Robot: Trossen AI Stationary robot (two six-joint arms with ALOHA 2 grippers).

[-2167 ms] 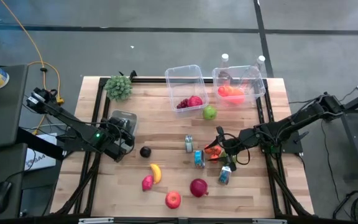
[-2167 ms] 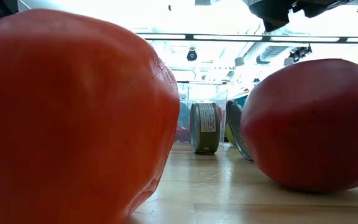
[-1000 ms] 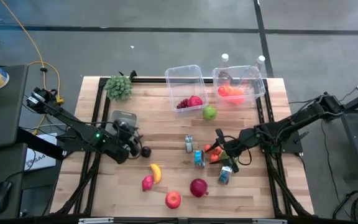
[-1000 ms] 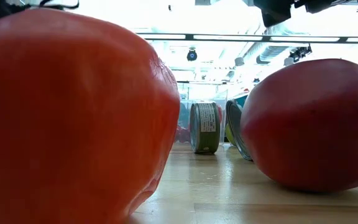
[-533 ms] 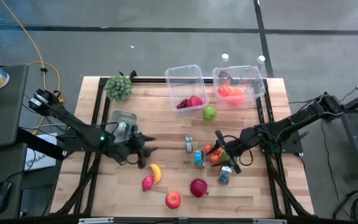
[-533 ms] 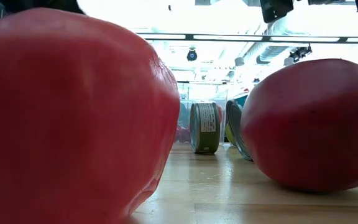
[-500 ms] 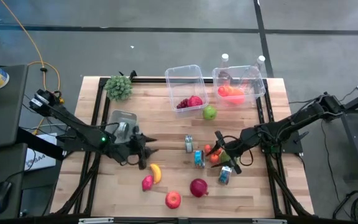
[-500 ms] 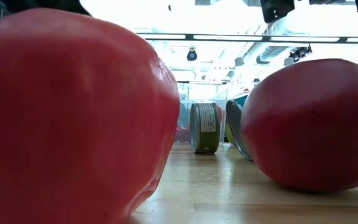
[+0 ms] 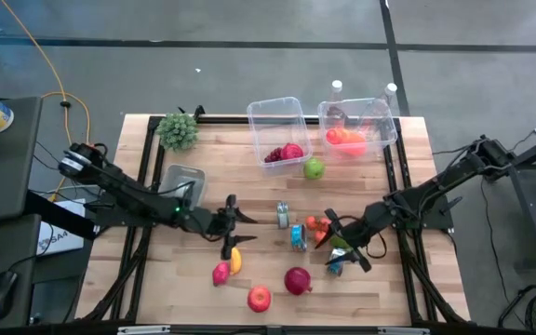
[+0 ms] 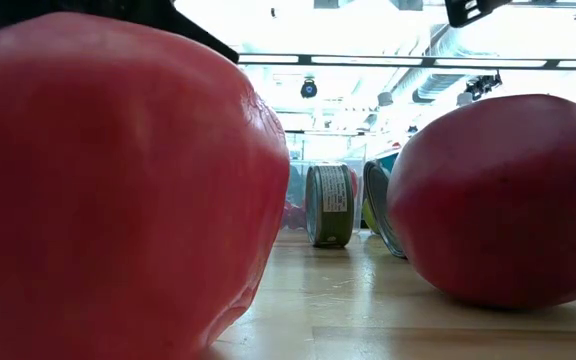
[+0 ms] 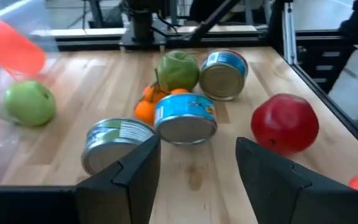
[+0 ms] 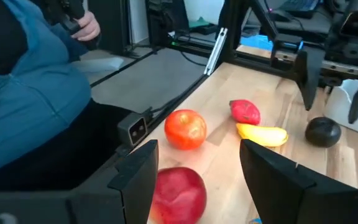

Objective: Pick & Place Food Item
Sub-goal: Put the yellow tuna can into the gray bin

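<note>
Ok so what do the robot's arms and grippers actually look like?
Both arms are dark, slim and jointed. The left arm shows a small green light, and the right arm has black cable looping near its wrist. Each gripper, left gripper and right gripper, has two flat, angular black fingers.

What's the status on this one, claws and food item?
Left claw open, empty, over the dark plum beside the banana. Right claw open, empty, near the cans and oranges. Nothing blocking.

Left gripper (image 9: 234, 226) slid right toward the banana (image 9: 235, 260); right gripper (image 9: 343, 244) shifted slightly.
</note>
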